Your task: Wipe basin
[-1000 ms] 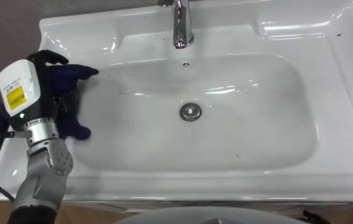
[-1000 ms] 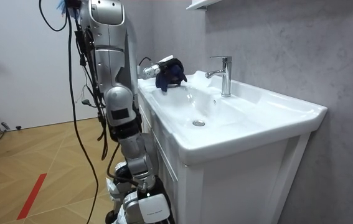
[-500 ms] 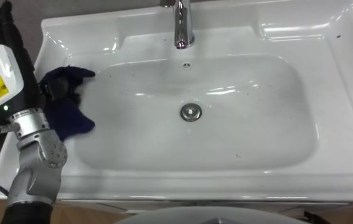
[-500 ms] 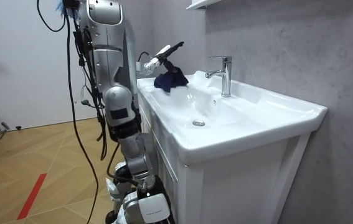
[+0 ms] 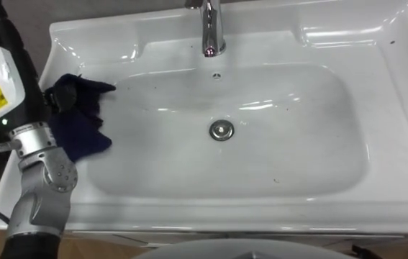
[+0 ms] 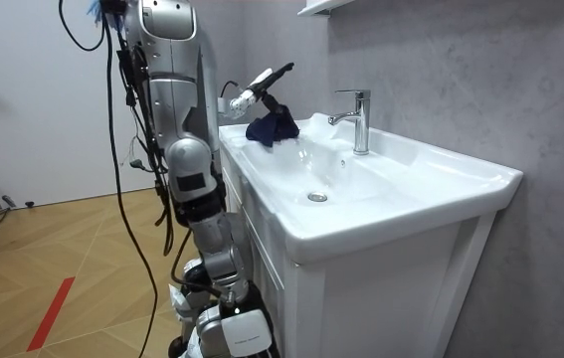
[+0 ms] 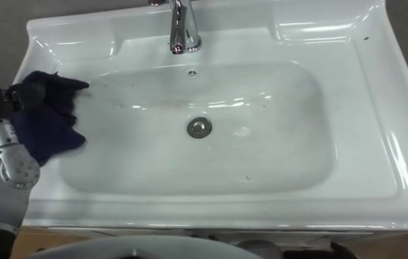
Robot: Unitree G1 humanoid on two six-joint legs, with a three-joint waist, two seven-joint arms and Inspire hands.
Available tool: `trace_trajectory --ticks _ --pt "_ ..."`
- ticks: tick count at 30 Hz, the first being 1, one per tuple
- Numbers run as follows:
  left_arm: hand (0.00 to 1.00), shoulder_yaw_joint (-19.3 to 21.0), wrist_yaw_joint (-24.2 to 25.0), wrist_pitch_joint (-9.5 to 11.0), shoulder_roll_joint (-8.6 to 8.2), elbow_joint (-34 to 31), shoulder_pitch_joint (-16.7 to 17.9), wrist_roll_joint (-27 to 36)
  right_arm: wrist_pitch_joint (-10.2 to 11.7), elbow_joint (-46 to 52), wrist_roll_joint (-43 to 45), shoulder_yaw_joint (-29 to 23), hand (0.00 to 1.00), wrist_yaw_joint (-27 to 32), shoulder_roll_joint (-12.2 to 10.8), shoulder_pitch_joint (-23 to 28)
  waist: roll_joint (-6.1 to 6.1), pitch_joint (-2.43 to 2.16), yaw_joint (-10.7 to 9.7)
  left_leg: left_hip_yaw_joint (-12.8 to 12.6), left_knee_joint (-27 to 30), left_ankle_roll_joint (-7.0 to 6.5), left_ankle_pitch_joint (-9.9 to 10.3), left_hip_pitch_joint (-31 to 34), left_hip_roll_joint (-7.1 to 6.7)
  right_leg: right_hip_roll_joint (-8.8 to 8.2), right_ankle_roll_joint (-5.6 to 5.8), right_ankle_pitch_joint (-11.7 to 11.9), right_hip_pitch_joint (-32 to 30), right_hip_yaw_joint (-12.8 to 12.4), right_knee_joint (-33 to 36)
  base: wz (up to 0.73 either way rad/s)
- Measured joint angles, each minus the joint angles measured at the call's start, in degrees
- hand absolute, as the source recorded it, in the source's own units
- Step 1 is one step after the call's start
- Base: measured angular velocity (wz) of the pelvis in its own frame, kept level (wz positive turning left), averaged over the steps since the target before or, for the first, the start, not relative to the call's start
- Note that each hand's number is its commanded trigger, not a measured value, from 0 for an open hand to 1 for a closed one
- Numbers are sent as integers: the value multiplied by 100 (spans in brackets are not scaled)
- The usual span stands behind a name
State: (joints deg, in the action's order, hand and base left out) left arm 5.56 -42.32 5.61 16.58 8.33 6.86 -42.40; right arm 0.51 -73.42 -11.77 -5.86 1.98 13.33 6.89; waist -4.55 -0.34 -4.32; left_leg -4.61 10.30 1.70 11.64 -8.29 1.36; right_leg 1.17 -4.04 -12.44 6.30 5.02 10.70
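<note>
Dark blue crumpled cloth is just lying at the far left end of the glossy white ceramic basin. It's half on the rim and half draped down the sloping inside wall, well away from the round metal drain in the middle of the bowl. The robot's left hand is up in the air above that corner, black fingers stretched out straight, and it's got hold of nothing. From across the room you can see the thumb reaching down and touching the cloth. The shiny chrome tap stands at the back edge, centred. The bot is standing on the wooden plank floor, right up against the white vanity cabinet under the basin, at the room view's left end of it.
</note>
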Motion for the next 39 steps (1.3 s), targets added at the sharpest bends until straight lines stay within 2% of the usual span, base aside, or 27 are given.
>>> trace_trajectory --ticks 4,10,13,17,19,21,26,30,33,36,39 --pt "0 0 -2 216 0 -36 -7 522 11 -2 14 14 0 71 -8 -5 -10 -3 -8 -1 3 0 1 -2 0 -4 1 1 12 19 -6 0" --pt "0 160 26 268 -6 -513 -5 1794 73 -38 -125 13 0 105 -56 -3 -17 17 30 9 6 0 0 -2 0 -3 1 1 10 13 -6 0" --pt "0 251 92 384 -7 -759 -4 2285 78 -33 -124 10 0 94 -85 -6 -5 28 33 12 0 0 0 3 -1 -4 1 0 16 22 -4 0" --pt "0 498 155 452 -8 -799 4 3331 80 -33 -126 5 0 108 -91 -5 12 38 41 9 2 0 0 7 1 -7 1 -2 14 44 -4 1" --pt "0 626 136 452 -10 -799 17 3640 79 -33 -144 5 0 121 -96 0 31 51 75 8 2 0 0 13 1 -8 3 -4 11 63 -6 -1" --pt "0 823 123 462 -11 -802 27 3691 60 -33 -158 5 0 178 -110 24 36 42 265 7 29 0 1 42 1 -10 3 -4 -35 52 -1 -10" --pt "0 1181 -5 483 -11 -766 62 3853 59 -31 -113 -6 0 266 -145 128 51 38 473 34 42 -3 3 74 -4 -19 4 -4 -40 98 -2 4" --pt "0 1450 -14 481 -12 -650 108 4074 15 -22 -136 -120 0 401 -214 140 51 37 489 156 39 -3 3 111 -10 -20 2 -7 -39 182 -4 12" --pt "0 1559 -45 480 -19 -501 378 4362 -12 16 -189 -221 0 423 -215 194 19 19 609 176 6 -3 2 35 -7 -9 2 -7 0 112 3 -10" --pt "0 1570 51 464 -30 104 664 4608 -46 -7 -189 -231 0 416 -213 212 27 24 628 175 16 -3 3 -2 -13 -21 6 -29 44 124 1 6" --pt "0 1569 152 435 -75 344 714 4875 -87 -7 -197 -228 0 370 -214 212 59 26 637 184 26 -3 3 50 -14 -20 9 -46 3 163 13 15"
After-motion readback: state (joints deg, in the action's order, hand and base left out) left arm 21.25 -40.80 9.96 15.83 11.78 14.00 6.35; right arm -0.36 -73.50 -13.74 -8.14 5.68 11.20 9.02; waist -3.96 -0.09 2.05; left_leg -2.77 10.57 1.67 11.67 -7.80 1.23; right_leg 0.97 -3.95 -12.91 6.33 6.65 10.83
